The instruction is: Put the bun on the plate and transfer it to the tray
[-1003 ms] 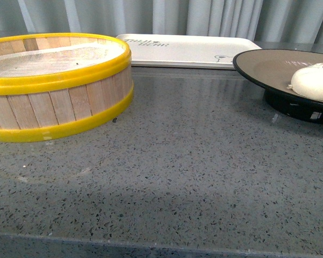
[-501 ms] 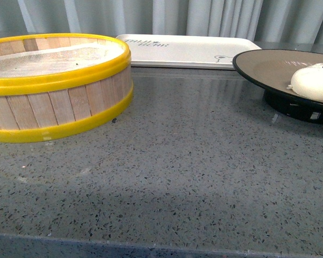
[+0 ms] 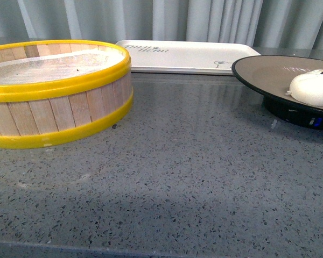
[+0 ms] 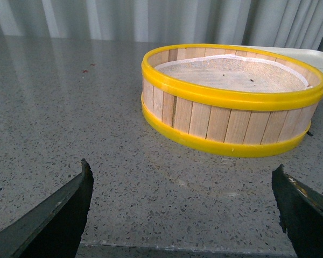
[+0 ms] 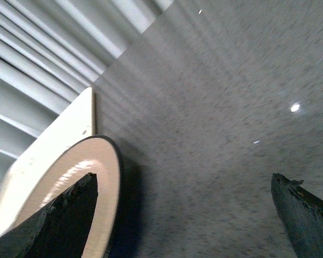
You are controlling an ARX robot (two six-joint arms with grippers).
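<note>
The white pleated bun lies on the tan plate with black rim and black foot at the right of the front view. The cream tray lies flat behind, at the back centre. Neither arm shows in the front view. My left gripper is open and empty over bare counter, short of the steamer basket. My right gripper is open and empty; the plate's rim and the tray's edge show beside one finger. The bun is out of both wrist views.
A round wooden steamer basket with yellow rims and a white cloth liner stands at the left; it also shows in the left wrist view. The grey speckled counter spreads across the front. Grey curtains hang behind.
The whole front view has shifted a little: basket, tray and plate sit slightly lower and further right or left than before. The bun stays on the plate.
</note>
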